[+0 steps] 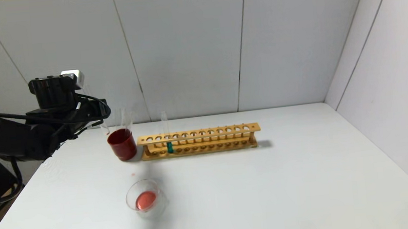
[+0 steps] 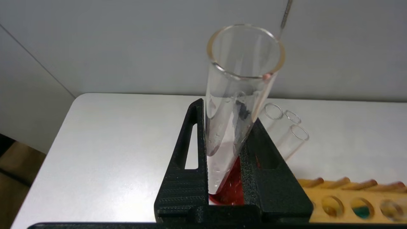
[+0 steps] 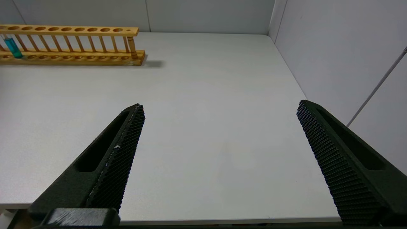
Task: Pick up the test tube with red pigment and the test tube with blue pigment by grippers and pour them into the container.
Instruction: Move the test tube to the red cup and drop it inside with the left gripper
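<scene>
From my head camera, my left hand [image 1: 95, 118] is raised above the far left part of the white desk [image 1: 287, 181], just left of and higher than the dark red cup [image 1: 122, 145]. The test tube with red pigment [image 1: 104, 127] is hard to see here, only a faint glass line near the cup. The wooden rack [image 1: 199, 141] stands beside the cup, and the test tube with blue pigment [image 1: 167, 136] stands upright in one of its left holes. The container [image 1: 146, 199] sits nearer to me on the desk, with red liquid on its bottom.

From my left wrist camera, my left hand [image 2: 224, 190] is closed tightly on the test tube with red pigment [image 2: 237, 105]. The tube is almost empty, with its open mouth up. Under it I see the red inside of the cup [image 2: 230, 190]. Some clear empty tubes [image 2: 286, 130] lean behind it.

From my right wrist camera, my right hand [image 3: 219, 127] is wide apart and holds nothing, above the bare desk [image 3: 206, 95], well apart from the rack [image 3: 73, 46].
</scene>
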Motion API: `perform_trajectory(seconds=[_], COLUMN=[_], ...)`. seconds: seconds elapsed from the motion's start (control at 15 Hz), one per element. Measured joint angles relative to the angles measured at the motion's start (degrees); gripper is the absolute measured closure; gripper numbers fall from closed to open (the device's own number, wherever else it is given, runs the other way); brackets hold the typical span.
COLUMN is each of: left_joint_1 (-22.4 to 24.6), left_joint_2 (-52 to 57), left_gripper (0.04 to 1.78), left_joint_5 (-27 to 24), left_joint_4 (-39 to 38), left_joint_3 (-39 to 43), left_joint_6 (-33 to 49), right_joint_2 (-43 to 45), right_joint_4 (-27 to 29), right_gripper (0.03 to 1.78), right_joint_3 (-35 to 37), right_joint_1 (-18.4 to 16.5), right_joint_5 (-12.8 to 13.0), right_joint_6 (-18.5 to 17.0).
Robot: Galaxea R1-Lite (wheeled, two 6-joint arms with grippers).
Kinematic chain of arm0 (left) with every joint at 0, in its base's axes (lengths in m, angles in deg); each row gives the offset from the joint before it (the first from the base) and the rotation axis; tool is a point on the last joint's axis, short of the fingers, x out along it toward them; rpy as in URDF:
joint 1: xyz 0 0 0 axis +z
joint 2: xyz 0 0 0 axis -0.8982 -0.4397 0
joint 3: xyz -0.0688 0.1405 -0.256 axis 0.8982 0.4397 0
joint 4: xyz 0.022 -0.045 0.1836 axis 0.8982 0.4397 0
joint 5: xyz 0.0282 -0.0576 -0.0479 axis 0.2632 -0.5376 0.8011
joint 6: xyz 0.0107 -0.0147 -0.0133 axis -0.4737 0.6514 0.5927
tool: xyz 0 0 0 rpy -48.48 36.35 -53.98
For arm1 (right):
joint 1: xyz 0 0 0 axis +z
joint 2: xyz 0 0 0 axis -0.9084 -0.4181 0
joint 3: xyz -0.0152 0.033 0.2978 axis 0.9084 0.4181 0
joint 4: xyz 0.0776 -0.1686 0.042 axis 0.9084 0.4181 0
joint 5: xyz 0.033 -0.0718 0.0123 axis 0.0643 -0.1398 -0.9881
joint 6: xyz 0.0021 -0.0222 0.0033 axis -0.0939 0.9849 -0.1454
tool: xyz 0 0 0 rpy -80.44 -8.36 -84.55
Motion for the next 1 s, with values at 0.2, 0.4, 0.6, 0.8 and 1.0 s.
perform_trajectory(seconds=[0.2,0.4,0.6,0.8,1.0], left_joint_1=[0.4,0.3,0.2,0.2,0.2], left_joint_2=[-3.6,-5.7,-6.9,-8.0,-8.8], left_gripper=[1.49,1.49,1.49,1.49,1.39], left_joint_5=[0.0,-0.1,-0.1,-0.1,0.0], left_joint_4=[-2.4,-2.7,-2.9,-4.4,-5.4], left_joint_3=[-0.8,-2.0,-2.7,-2.8,-2.8], left_joint_6=[1.5,3.4,4.6,4.7,4.7], right_joint_2=[0.0,0.0,0.0,0.0,0.0], right_joint_4=[0.0,0.0,0.0,0.0,0.0], right_gripper=[0.06,0.06,0.06,0.06,0.06], right_joint_3=[0.0,0.0,0.0,0.0,0.0], right_joint_1=[0.0,0.0,0.0,0.0,0.0], right_joint_5=[0.0,0.0,0.0,0.0,0.0], right_joint_6=[0.0,0.0,0.0,0.0,0.0])
